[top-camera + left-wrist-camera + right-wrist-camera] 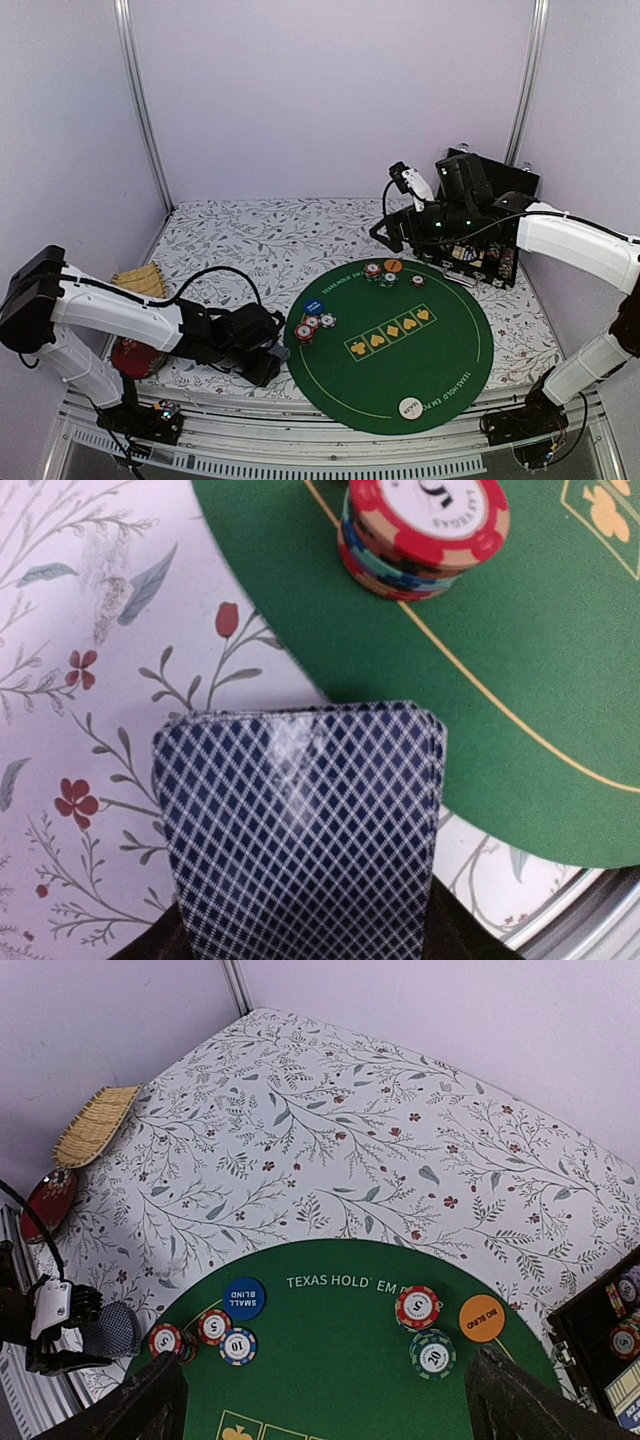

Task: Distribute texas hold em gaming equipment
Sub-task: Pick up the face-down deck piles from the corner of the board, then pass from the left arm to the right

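Note:
My left gripper (268, 358) sits low just off the left rim of the green round mat (440, 350), shut on a deck of playing cards (300, 830) with blue diamond-patterned backs; the deck hides its fingers. Just right of the deck stands a stack of red-white chips (425, 530). Beside it lie two more chips (213, 1326) and the blue small-blind disc (244, 1298). At the far rim are a red chip stack (418, 1307), a green chip (433, 1353) and the orange big-blind disc (481, 1317). My right gripper (335, 1410) hangs open and empty high above them.
An open black case (495, 215) holding more chips stands at the back right. A white disc (410, 407) lies at the mat's near edge. A woven straw basket (140, 280) and a red round cushion (135, 357) lie at the left, on the floral cloth.

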Action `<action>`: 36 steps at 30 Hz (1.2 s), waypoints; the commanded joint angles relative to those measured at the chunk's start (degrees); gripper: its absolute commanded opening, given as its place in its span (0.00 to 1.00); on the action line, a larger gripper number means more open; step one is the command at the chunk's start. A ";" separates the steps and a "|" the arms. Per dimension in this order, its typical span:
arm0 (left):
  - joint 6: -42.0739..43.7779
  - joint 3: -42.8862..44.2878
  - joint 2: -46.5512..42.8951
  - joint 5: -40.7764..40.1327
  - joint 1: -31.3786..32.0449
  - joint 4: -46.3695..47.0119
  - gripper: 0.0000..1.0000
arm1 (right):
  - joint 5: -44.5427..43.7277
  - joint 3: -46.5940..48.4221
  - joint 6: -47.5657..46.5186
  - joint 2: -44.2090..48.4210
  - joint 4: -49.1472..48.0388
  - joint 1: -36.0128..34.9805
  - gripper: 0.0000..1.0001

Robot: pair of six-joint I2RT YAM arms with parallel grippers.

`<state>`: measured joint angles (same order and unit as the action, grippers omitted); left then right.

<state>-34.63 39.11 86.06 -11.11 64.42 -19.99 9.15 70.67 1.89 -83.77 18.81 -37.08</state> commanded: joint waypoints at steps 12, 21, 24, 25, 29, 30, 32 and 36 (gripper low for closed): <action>12.13 7.85 -9.71 -0.38 -0.24 -13.48 0.58 | 13.95 7.10 7.84 -3.11 7.22 -0.14 0.99; 22.91 19.63 -12.40 -1.76 -0.15 -19.22 0.57 | 33.98 6.66 18.96 -10.08 -3.41 -2.73 0.97; 25.32 22.44 -11.63 -2.77 -0.14 -21.44 0.57 | 38.99 5.90 23.74 -13.63 -8.51 -3.97 0.92; 26.14 23.16 -11.28 -3.12 -0.14 -21.83 0.56 | 40.50 5.88 24.36 -14.95 -9.81 -4.56 0.90; 28.19 24.86 -10.36 -3.55 -0.20 -21.70 0.57 | 45.31 6.56 26.48 -19.52 -14.07 -6.91 0.86; 28.62 25.18 -10.08 -3.22 -0.19 -21.41 0.57 | 46.20 6.58 26.91 -20.39 -15.13 -7.27 0.86; 29.33 25.82 -9.47 -2.64 -0.25 -20.96 0.57 | 47.60 6.52 28.22 -21.71 -17.23 -7.81 0.85; 29.79 26.38 -8.56 -2.11 -0.50 -20.79 0.57 | 49.62 7.09 29.17 -24.01 -19.10 -9.37 0.83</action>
<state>-6.98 63.70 76.62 -13.67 64.40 -40.69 53.80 76.55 28.60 -105.80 4.97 -45.10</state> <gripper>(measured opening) 0.570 0.838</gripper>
